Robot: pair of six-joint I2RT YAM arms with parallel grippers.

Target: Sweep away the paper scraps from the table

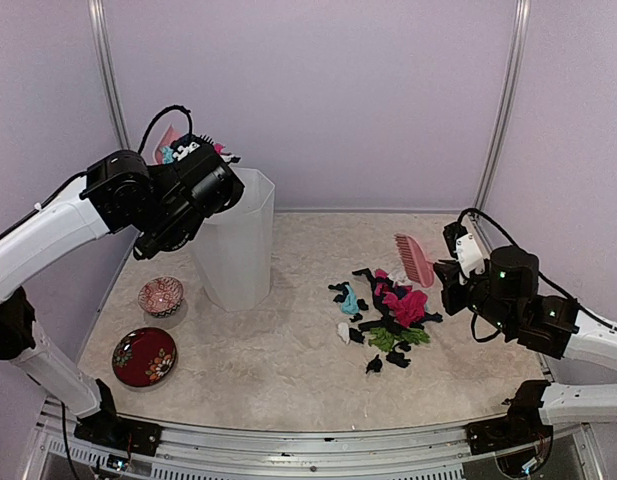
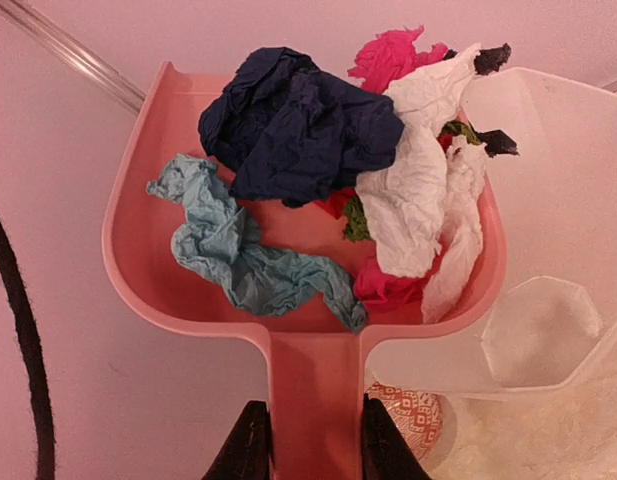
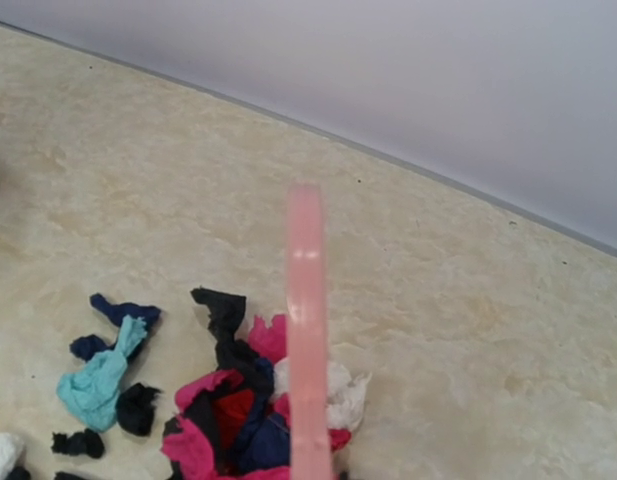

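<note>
My left gripper (image 2: 314, 425) is shut on the handle of the pink dustpan (image 2: 148, 260), held high at the back left (image 1: 193, 165). The pan holds paper scraps (image 2: 298, 125) in navy, teal, white, magenta and green, with its right side over the rim of a translucent white bin (image 2: 548, 200). More paper scraps (image 1: 388, 315) lie in a loose pile on the table (image 1: 288, 370) at centre right, also shown in the right wrist view (image 3: 223, 420). My right gripper (image 1: 446, 272) holds the pink brush (image 1: 415, 258) just right of the pile; the brush shows as a pink strip (image 3: 306, 320), the fingers hidden.
The tall white bin (image 1: 238, 240) stands at the back left of the table. A small red patterned bowl (image 1: 161, 295) and a red plate (image 1: 144, 356) sit at the front left. Lilac walls and a metal frame enclose the table.
</note>
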